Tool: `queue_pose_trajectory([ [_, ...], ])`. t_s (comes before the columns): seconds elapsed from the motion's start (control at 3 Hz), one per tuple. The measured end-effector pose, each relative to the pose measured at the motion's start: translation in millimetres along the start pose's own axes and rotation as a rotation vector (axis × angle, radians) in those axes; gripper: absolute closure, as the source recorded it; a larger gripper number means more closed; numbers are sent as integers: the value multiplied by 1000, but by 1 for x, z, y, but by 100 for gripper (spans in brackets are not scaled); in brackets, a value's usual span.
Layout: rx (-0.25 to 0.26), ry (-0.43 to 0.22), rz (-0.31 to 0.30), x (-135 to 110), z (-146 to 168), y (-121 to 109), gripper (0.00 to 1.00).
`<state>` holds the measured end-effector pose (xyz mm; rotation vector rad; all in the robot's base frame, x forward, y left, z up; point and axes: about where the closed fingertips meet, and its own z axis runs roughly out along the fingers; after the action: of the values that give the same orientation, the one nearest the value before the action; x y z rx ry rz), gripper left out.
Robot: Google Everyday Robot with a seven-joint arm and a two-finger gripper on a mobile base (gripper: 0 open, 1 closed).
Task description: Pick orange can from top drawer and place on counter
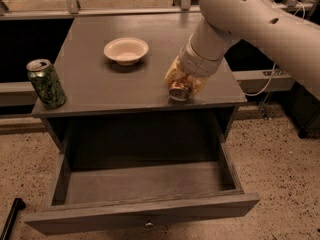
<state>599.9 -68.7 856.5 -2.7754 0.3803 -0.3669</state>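
Observation:
My gripper (pixel 181 84) is shut on the orange can (pixel 178 90), whose silver end faces the camera. It holds the can over the front right part of the counter (pixel 100 84); I cannot tell whether the can touches the surface. The white arm reaches in from the upper right. The top drawer (pixel 145 194) is pulled fully open below, with nothing visible inside, and its small knob (pixel 148 224) shows on the front panel.
A green can (pixel 46 83) stands at the counter's front left corner. A white bowl (pixel 126 50) sits at the counter's middle back. A dark bar (pixel 11 218) lies on the speckled floor at lower left. A cable hangs at right.

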Motion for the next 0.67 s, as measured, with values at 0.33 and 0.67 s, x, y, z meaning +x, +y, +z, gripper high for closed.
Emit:
queue_pose_trajectory([
  [0.33,-38,-24,75,19,23,15,70],
  [0.67,-38,-25,79,21,21,15,47],
])
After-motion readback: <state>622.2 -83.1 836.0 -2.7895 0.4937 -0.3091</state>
